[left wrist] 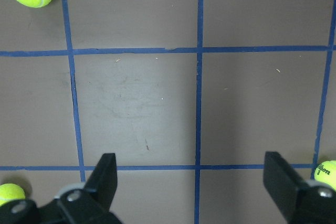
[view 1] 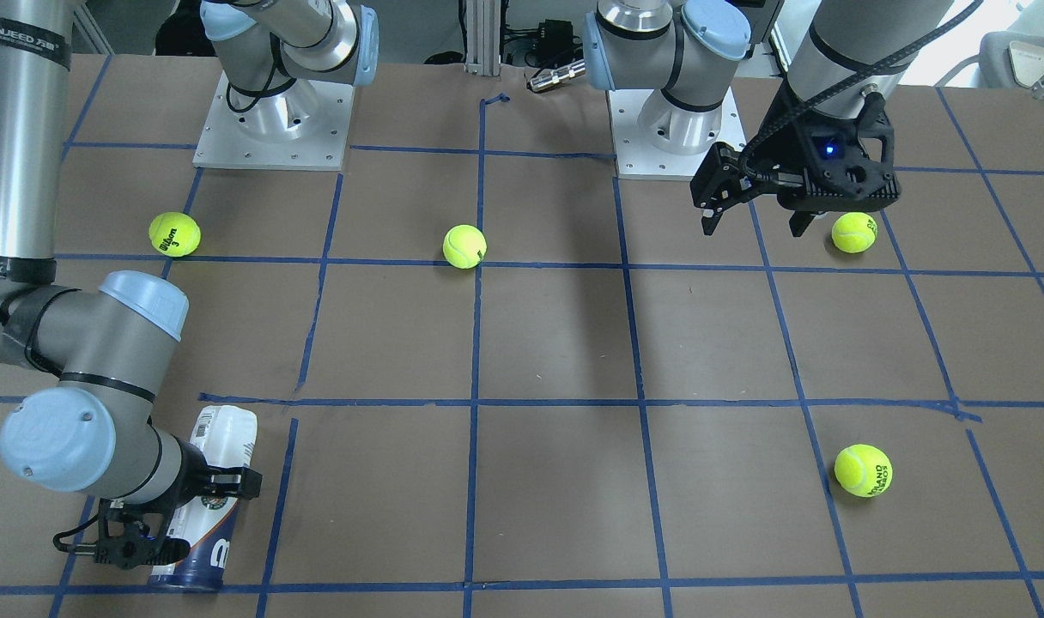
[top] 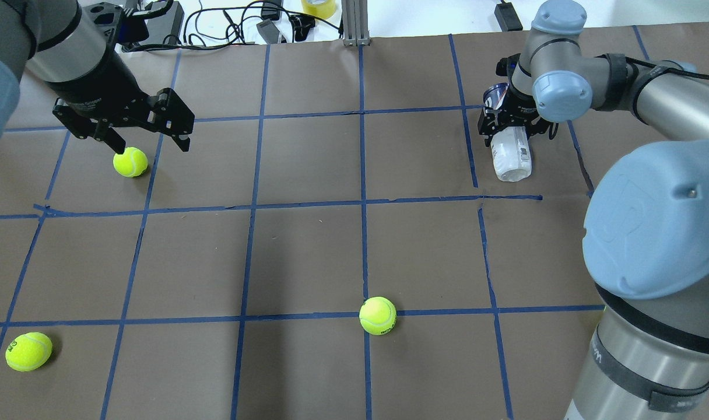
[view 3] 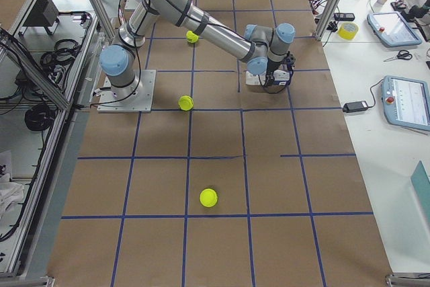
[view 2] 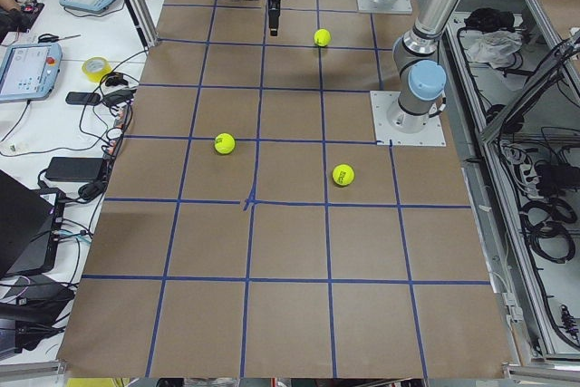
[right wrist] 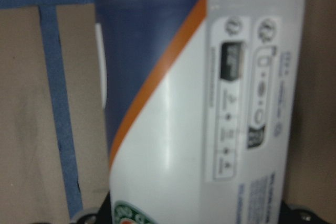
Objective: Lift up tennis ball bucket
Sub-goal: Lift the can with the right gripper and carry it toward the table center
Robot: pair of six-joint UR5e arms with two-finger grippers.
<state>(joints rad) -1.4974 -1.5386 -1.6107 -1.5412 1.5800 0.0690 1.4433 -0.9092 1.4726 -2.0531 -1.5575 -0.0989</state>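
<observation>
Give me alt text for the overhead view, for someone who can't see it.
The right gripper straddles a white tennis ball can lying on the table. The left gripper hangs open near one of three tennis balls.

Four fuzzy yellow-green tennis balls sit well apart on the brown paper-covered table [view 1: 565, 335] with a blue tape grid [view 1: 475, 343]. There's a Wilson-printed ball [view 1: 175, 234], a mid-table ball [view 1: 464, 246], a far-side ball [view 1: 854, 232] and a near-corner ball [view 1: 863, 469]. Off the table edge, a yellow tape roll [top: 318, 7] lies near some black cables [top: 226, 20].
</observation>
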